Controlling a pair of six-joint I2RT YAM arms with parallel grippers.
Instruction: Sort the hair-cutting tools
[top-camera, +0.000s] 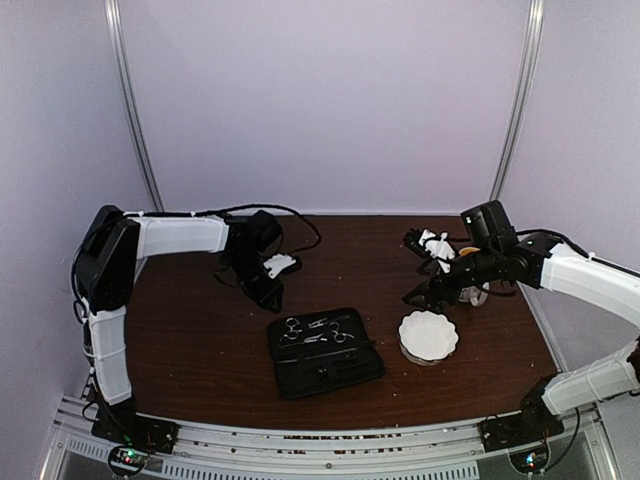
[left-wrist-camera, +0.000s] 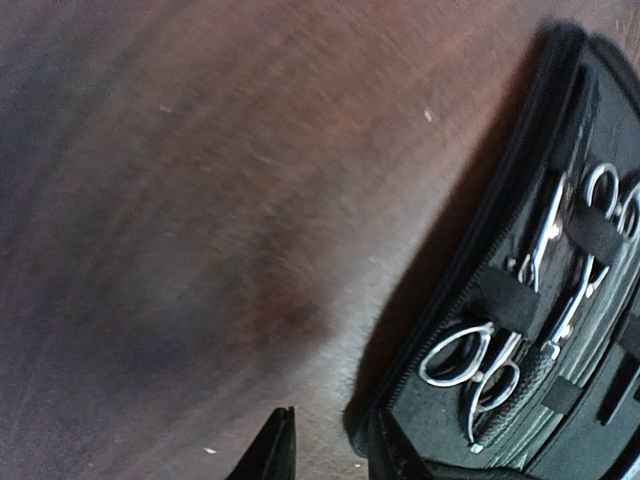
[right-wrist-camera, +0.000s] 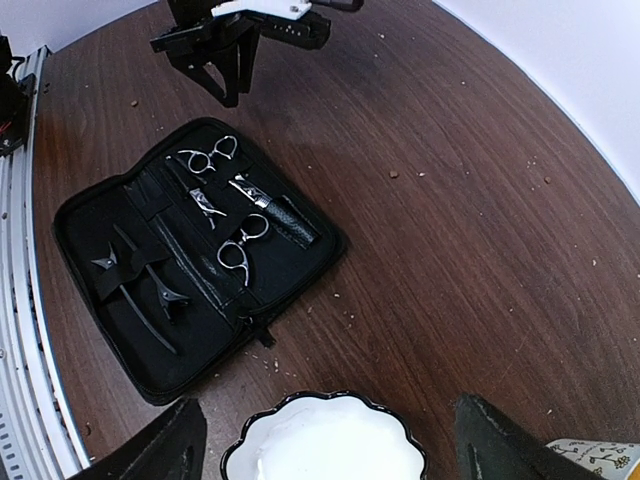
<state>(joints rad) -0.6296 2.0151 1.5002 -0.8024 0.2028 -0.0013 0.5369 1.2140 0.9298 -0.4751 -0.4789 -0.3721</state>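
Observation:
The black zip case (top-camera: 325, 352) lies open at the table's middle. Two silver scissors are strapped inside it, one (right-wrist-camera: 205, 157) at the far end and one (right-wrist-camera: 238, 252) nearer the bowl; both also show in the left wrist view (left-wrist-camera: 470, 365) (left-wrist-camera: 590, 230). Two thin black clips (right-wrist-camera: 130, 275) lie in the case's other half. My left gripper (top-camera: 268, 292) is partly open and empty, hovering just beyond the case's far-left corner (left-wrist-camera: 385, 440). My right gripper (right-wrist-camera: 330, 445) is wide open and empty above the white scalloped bowl (right-wrist-camera: 330, 440).
The bowl (top-camera: 428, 335) stands right of the case. A small patterned cup (right-wrist-camera: 592, 457) sits at the back right. Crumbs are scattered on the brown table (right-wrist-camera: 450, 200). A metal rail (top-camera: 320, 455) runs along the near edge.

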